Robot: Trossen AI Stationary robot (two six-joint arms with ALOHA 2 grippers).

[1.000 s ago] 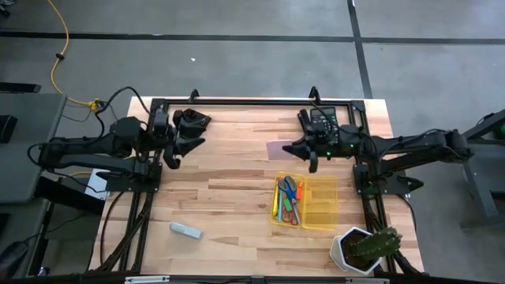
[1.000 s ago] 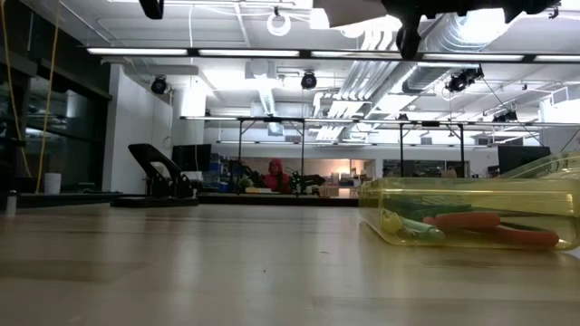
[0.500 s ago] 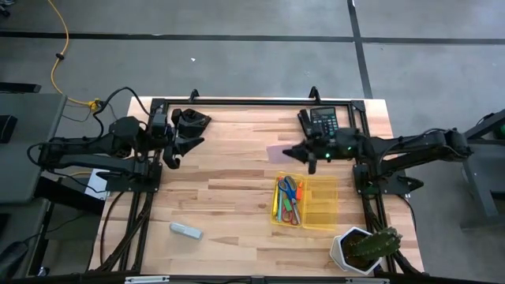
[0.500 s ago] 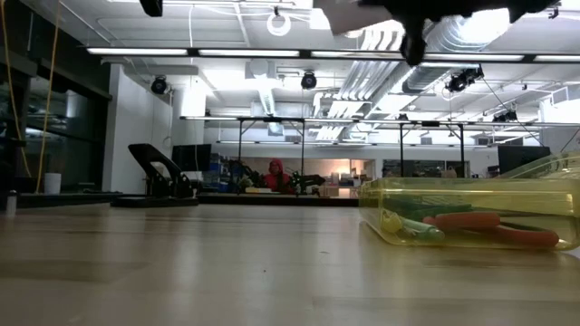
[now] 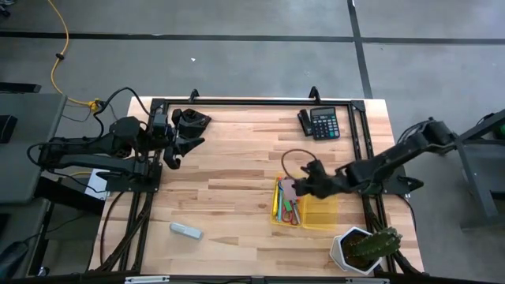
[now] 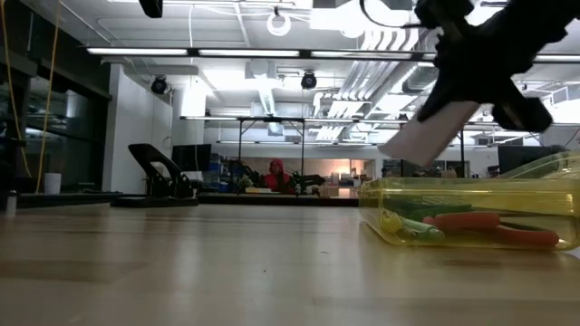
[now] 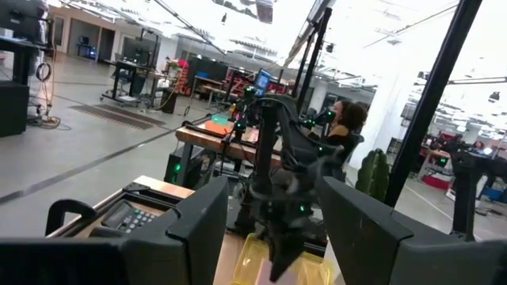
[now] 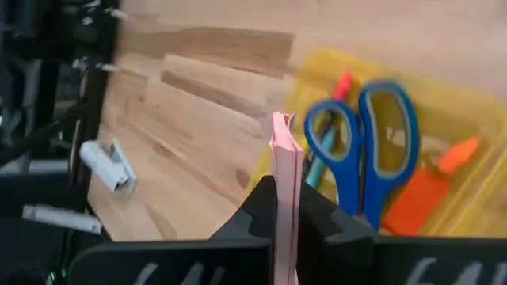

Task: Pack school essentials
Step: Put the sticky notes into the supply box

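Observation:
My right gripper (image 5: 297, 189) is shut on a pink sticky-note pad (image 5: 289, 190) over the left compartment of a clear yellow tray (image 5: 320, 208). Low on, the pad (image 6: 424, 138) slants down just above the tray wall (image 6: 408, 195). In the tray lie blue-handled scissors (image 8: 380, 142), red-handled scissors (image 5: 293, 210) and pens. My left gripper (image 5: 171, 158) hangs open at the table's far left, away from everything. The eraser and pencil cannot be made out. My right gripper pinches the sticky-note pad across its thickness, one finger (image 8: 257, 210) on each flat face. The pad's edge (image 8: 283, 158) sticks out beyond the fingertips. The fingers come slanting down from the table's right. The pad is lifted clear, tilted, its free end lowest above the tray.
A black calculator (image 5: 319, 122) lies at the far edge, a black device (image 5: 192, 121) just to its left. A small white stapler-like thing (image 5: 186, 230) lies near the front left. A cactus in a white pot (image 5: 364, 248) stands right of the tray's near corner. People show in the room behind.
My right gripper has swung from beside the calculator toward the table's near edge and downward, arriving over the tray with the pink pad in its hold. The pad, nearly level before, now tilts with its free end down.

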